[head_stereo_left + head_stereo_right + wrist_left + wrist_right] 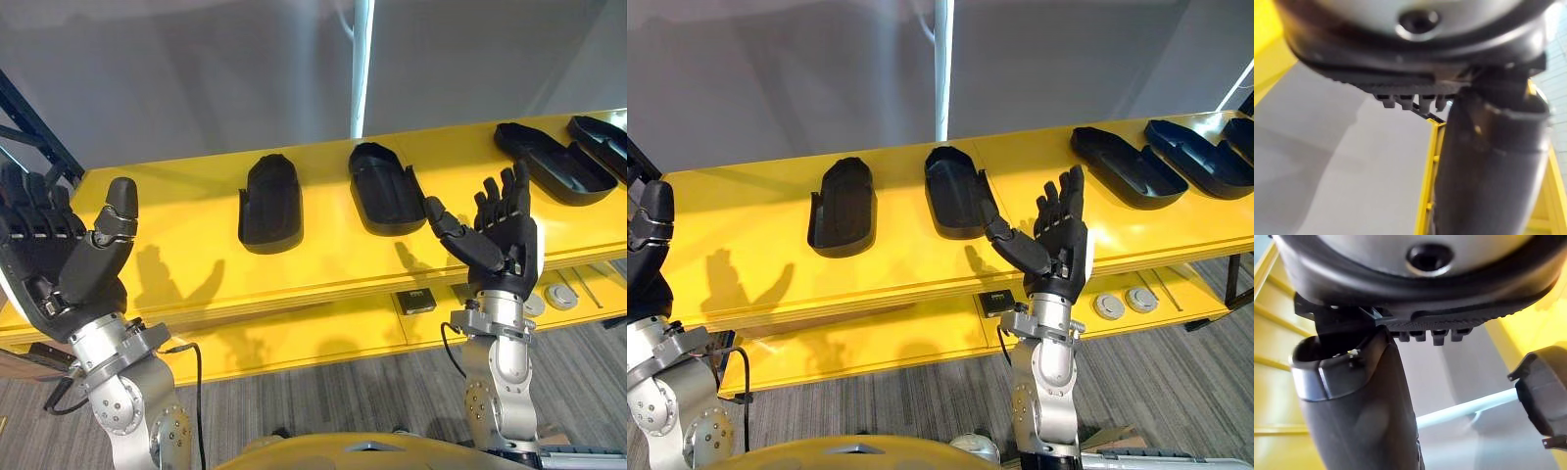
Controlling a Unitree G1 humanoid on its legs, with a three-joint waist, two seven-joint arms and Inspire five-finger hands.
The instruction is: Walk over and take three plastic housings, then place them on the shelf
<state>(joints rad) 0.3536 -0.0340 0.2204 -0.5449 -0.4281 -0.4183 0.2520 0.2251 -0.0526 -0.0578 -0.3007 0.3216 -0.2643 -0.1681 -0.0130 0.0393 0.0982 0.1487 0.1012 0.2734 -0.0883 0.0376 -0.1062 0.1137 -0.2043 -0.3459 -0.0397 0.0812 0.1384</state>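
Several black plastic housings lie on a yellow table (196, 284). One housing (269, 201) lies hollow side up near the middle, and another housing (385, 188) lies hollow side up beside it. Three more housings (554, 162) (602, 142) rest at the far right. My left hand (59, 255) is raised at the lower left, open, holding nothing. My right hand (500, 230) is raised in front of the table's near edge, open with straight fingers, empty. In the right wrist view a housing (1542, 396) shows past the thumb (1361, 406).
A grey wall (196, 78) stands behind the table, with a bright vertical strip (362, 69). A lower yellow shelf (343, 323) under the tabletop holds a small black box (415, 301) and round grey parts (561, 296). Grey carpet (343, 401) covers the floor.
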